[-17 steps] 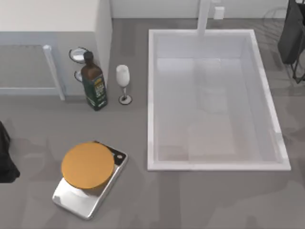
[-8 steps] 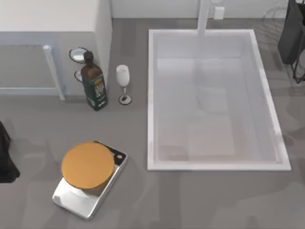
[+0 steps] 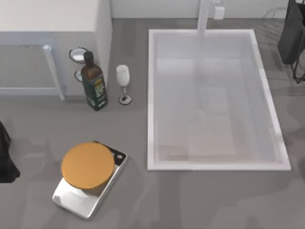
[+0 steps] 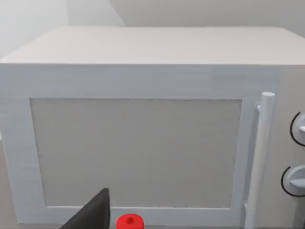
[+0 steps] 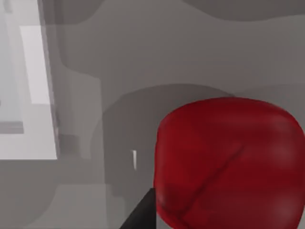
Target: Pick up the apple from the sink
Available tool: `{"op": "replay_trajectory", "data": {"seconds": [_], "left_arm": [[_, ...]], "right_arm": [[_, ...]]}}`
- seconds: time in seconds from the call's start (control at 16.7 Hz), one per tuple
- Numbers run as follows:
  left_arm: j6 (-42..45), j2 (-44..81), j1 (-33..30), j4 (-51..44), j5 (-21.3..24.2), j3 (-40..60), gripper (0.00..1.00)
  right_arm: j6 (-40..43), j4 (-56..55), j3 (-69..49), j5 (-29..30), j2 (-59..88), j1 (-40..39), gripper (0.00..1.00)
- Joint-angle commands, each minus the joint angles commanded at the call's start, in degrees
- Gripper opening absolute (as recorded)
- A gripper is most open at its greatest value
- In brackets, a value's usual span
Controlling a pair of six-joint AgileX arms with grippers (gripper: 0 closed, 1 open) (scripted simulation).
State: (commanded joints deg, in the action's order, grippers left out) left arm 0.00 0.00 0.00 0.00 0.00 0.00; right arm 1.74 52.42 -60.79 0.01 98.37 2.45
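One large white rectangular sink (image 3: 151, 95) is sitting empty at the table's right, with one dark green glass bottle (image 3: 93, 83), one white wine glass (image 3: 123, 82) and one round orange plate (image 3: 87, 164) lying to its left. One glossy red apple (image 5: 231, 164) is looming right at the right gripper, above grey counter beside the sink's rim; whether the claw is pinching it, I cannot tell.

Even, soft light; faint shadows
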Motion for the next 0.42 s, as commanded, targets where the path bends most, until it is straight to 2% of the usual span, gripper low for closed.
{"op": "replay_trajectory", "data": {"seconds": [0.06,0.12,0.42], "left_arm": [[0.0,0.0,0.0,0.0,0.0,0.0,1.0],[0.0,0.0,0.0,0.0,0.0,0.0,1.0],[0.0,0.0,0.0,0.0,0.0,0.0,1.0]], "right_arm": [[0.0,0.0,0.0,0.0,0.0,0.0,0.98],[0.0,0.0,0.0,0.0,0.0,0.0,1.0],[0.0,0.0,0.0,0.0,0.0,0.0,1.0]]}}
